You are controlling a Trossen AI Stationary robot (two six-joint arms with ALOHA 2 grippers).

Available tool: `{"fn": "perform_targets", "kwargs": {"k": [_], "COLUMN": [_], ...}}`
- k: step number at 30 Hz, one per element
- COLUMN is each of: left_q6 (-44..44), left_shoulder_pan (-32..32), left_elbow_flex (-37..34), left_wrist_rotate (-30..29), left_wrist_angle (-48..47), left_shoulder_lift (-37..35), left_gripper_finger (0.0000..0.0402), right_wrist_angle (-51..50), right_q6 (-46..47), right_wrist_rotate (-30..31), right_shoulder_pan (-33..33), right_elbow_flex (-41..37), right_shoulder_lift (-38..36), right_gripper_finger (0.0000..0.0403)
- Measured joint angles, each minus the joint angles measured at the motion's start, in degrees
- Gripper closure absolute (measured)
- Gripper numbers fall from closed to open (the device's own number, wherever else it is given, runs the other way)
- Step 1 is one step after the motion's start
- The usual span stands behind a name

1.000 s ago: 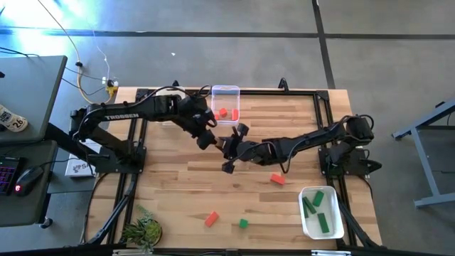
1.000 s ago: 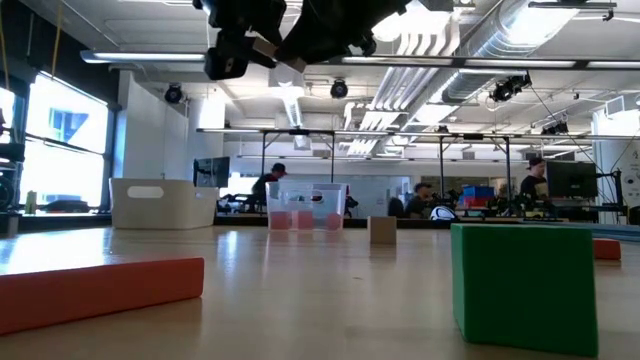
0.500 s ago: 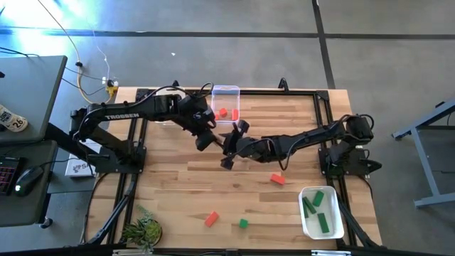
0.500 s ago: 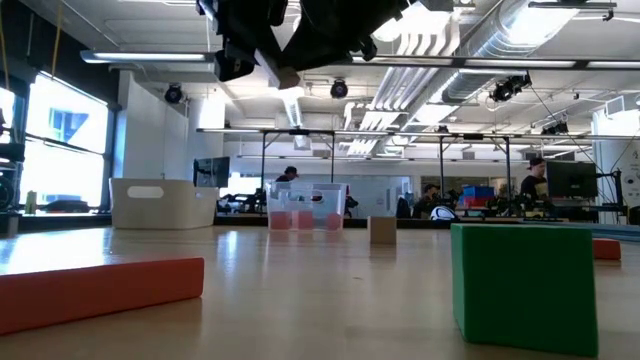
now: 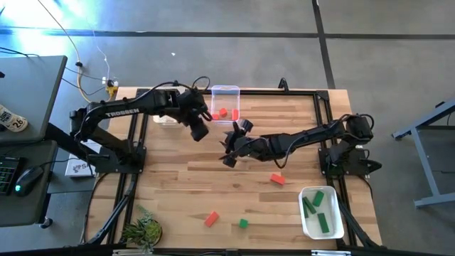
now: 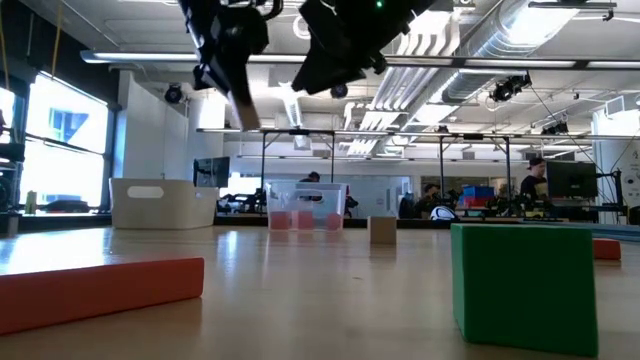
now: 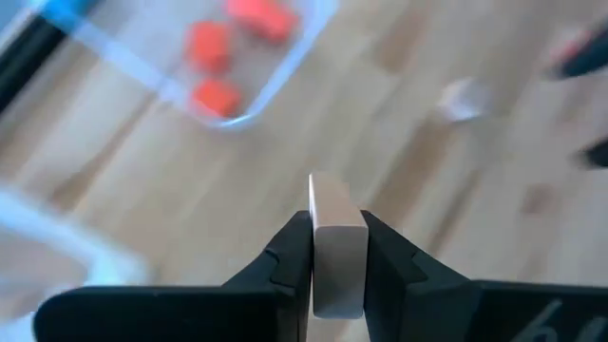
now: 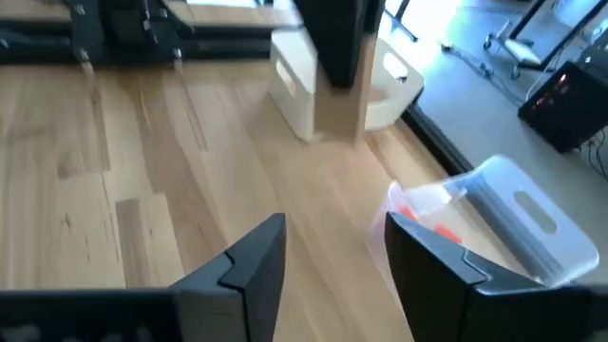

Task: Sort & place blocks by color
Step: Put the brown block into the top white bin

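Green fills the nearest ground in the low view: a green cube (image 6: pixel 524 285) close to that camera, with a red-orange bar (image 6: pixel 98 290) lying flat beside it, both loose on the table (image 5: pixel 178 206) and unsorted. From above you can see another red-orange block (image 5: pixel 277 179) farther in, and the white tub (image 5: pixel 321 212) at the right-hand near corner already holding green pieces.

Mid-table, your right gripper (image 5: pixel 234 142) hangs above the boards with its fingers parted and nothing between them — the right wrist view shows bare wood in the gap. It is drawing back from the other arm after handing over the bar.

Your left gripper (image 5: pixel 200 131) is the one at work. Its fingers are closed on a plain wood bar (image 7: pixel 336 245), pinched across the narrow faces so the bar stands on end out of the jaws; that grip leaves the lower end free to be set down or dropped cleanly. It is held above the table, beside the clear tub (image 5: pixel 225 103) of red-orange blocks rather than over it.

Farthest off sits a second white tub (image 5: pixel 165 117) near the left arm — I judge that is where plain wood belongs, so you would swing that way, not toward the reds.
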Motion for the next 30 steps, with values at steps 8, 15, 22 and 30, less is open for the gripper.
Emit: {"fn": "perform_targets", "kwargs": {"k": [8, 15, 22, 30], "left_q6": [0.0, 0.4, 0.9, 0.9], "left_shoulder_pan": [8.0, 15.2, 20.3, 23.7], "left_elbow_flex": [0.0, 0.0, -0.1, -0.1], "left_wrist_rotate": [-6.6, -6.4, -6.3, -6.3], "left_wrist_angle": [-9.5, -12.4, -13.9, -14.1], "left_shoulder_lift": [0.0, 0.7, 4.4, 8.3], "left_gripper_finger": [0.0357, 0.0357, 0.0357, 0.0357], "right_wrist_angle": [-12.6, -22.5, -29.8, -41.1], "right_q6": [3.0, 13.1, 21.3, 27.0], "right_wrist_rotate": [-3.9, -11.8, -20.8, -27.2], "right_shoulder_pan": [-0.1, -1.9, -3.8, -2.5], "right_elbow_flex": [0.0, 0.0, 0.0, 0.0], "right_shoulder_lift": [0.0, 0.0, 0.0, 0.0], "right_gripper_finger": [0.0234, 0.0234, 0.0234, 0.0234]}}
